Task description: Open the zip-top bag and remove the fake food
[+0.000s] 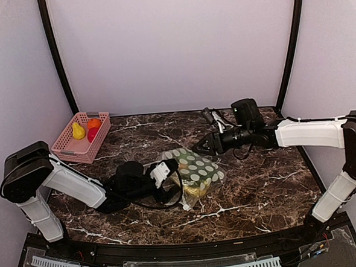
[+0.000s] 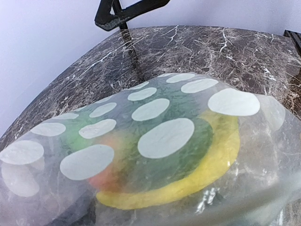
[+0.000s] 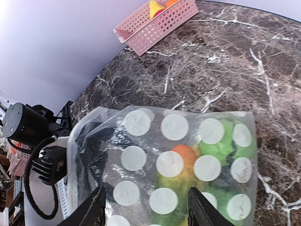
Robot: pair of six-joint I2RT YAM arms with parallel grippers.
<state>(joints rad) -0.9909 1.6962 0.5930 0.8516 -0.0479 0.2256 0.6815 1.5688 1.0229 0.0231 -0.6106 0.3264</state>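
The zip-top bag (image 1: 196, 170) lies mid-table, dotted green face up. Through it I see the fake food: a yellow banana (image 2: 209, 167), an orange ball (image 3: 183, 153) and green pieces (image 3: 223, 143). My left gripper (image 1: 166, 170) is at the bag's left, open end. Its fingers are hidden under the plastic, and the film fills the left wrist view. My right gripper (image 3: 148, 212) is open and empty, just above the bag's far edge (image 1: 204, 145). Its fingers (image 2: 136, 9) show at the top of the left wrist view.
A pink slotted basket (image 1: 70, 147) stands at the back left, holding a yellow piece (image 1: 78, 132), an orange ball (image 1: 94, 123) and a red ball (image 1: 92, 134). It also shows in the right wrist view (image 3: 157, 23). Walls close in the table's back and sides.
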